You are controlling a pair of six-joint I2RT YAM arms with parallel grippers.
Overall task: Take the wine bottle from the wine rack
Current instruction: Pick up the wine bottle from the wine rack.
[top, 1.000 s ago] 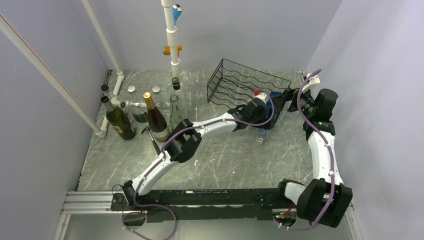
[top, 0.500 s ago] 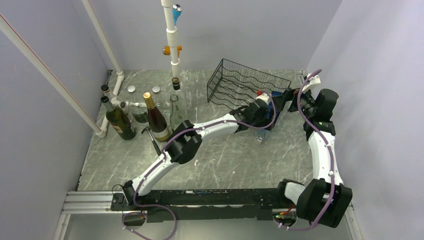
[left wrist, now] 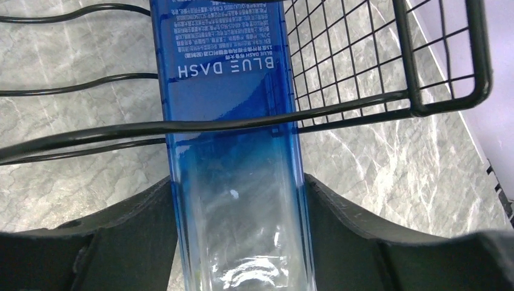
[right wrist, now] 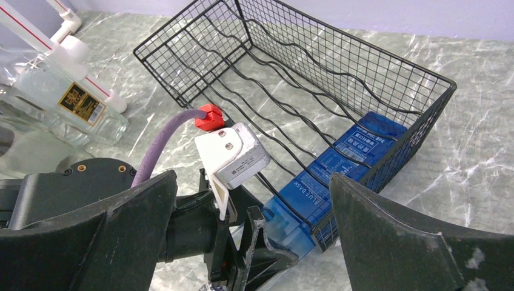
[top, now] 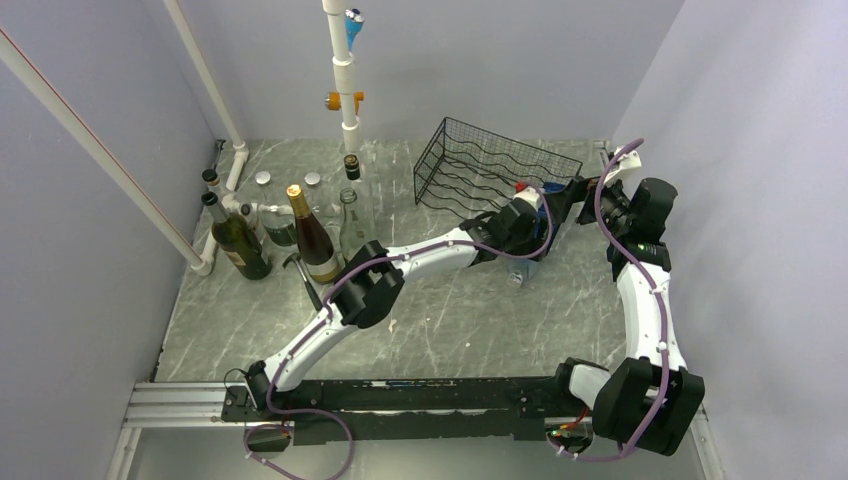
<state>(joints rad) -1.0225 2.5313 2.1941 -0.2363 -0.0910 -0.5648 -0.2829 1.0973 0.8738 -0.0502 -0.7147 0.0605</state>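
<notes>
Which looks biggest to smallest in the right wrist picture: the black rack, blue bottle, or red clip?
1. wine rack, by far.
2. blue bottle, lying in the rack, near end hidden.
3. red clip, clearly smallest.

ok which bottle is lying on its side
The blue bottle in the wine rack, gripped by the left gripper. The other bottles all stand upright at the table's left side, near the white pipes.

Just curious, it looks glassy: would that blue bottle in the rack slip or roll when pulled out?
Likely slippery: the blue bottle looks glossy and smooth. Its flat sides suggest it would not roll. Probably stiff, perhaps breakable.
</notes>
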